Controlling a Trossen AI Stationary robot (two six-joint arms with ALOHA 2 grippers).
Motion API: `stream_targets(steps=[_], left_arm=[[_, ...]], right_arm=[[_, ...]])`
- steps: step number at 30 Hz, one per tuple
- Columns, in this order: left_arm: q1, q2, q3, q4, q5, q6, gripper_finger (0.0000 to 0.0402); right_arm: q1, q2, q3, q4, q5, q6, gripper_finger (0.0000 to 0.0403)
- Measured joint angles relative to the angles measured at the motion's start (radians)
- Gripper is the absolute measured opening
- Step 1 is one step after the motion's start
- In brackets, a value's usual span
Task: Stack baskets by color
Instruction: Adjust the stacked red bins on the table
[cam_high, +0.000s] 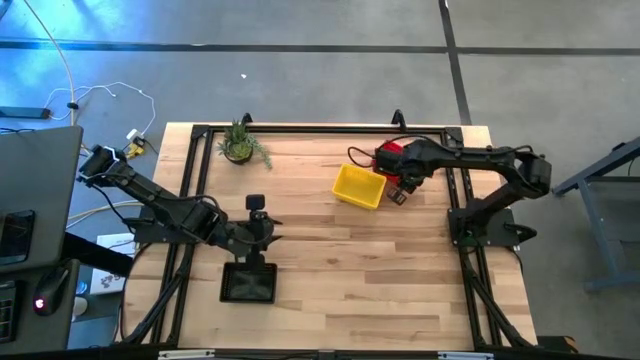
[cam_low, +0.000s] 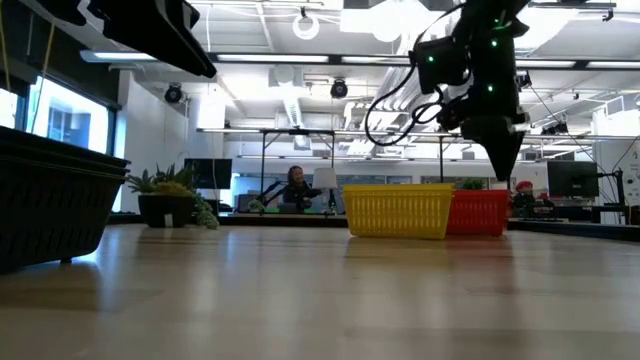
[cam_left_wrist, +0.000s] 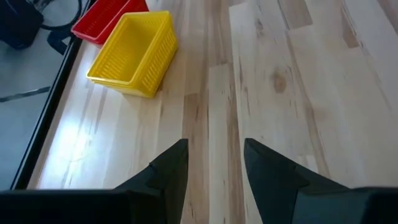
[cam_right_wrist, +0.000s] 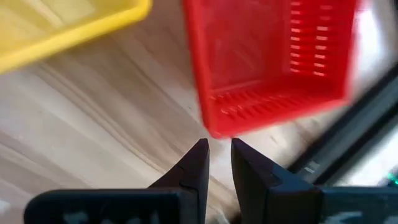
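A black basket (cam_high: 248, 282) stands on its base near the table's front left, and in the low view it fills the left edge (cam_low: 50, 200). A yellow basket (cam_high: 358, 186) and a red basket (cam_high: 390, 155) stand side by side at the far right. My left gripper (cam_high: 265, 225) hovers open just beyond the black basket, with nothing between its fingers (cam_left_wrist: 214, 162). My right gripper (cam_low: 502, 165) points down just above the red basket (cam_low: 478, 212). Its fingers (cam_right_wrist: 217, 149) stand a narrow gap apart over the basket's corner (cam_right_wrist: 214, 127), clear of it.
A small potted plant (cam_high: 240, 145) stands at the far left of the table. A black frame rail (cam_high: 330, 130) runs along the far edge and down both sides. Bare wood lies across the middle and near right.
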Motion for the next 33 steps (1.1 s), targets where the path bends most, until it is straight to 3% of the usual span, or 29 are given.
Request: stream_targets(steps=[5,18,33], left_arm=[[0.015,0.000,0.000,0.000,0.000,0.001,0.0141],[0.032,0.000,0.000,0.001,0.014,0.002,0.0141],[0.032,0.000,0.000,-0.002,0.037,0.002,0.0141]], right_arm=[[-0.007,-0.027,-0.079,0.114,-0.053,-0.037,0.0053],[-0.007,-0.043,-0.057,0.236,-0.105,-0.014,0.0053],[-0.008,-0.041,-0.073,0.226,-0.122,0.031,0.0053]])
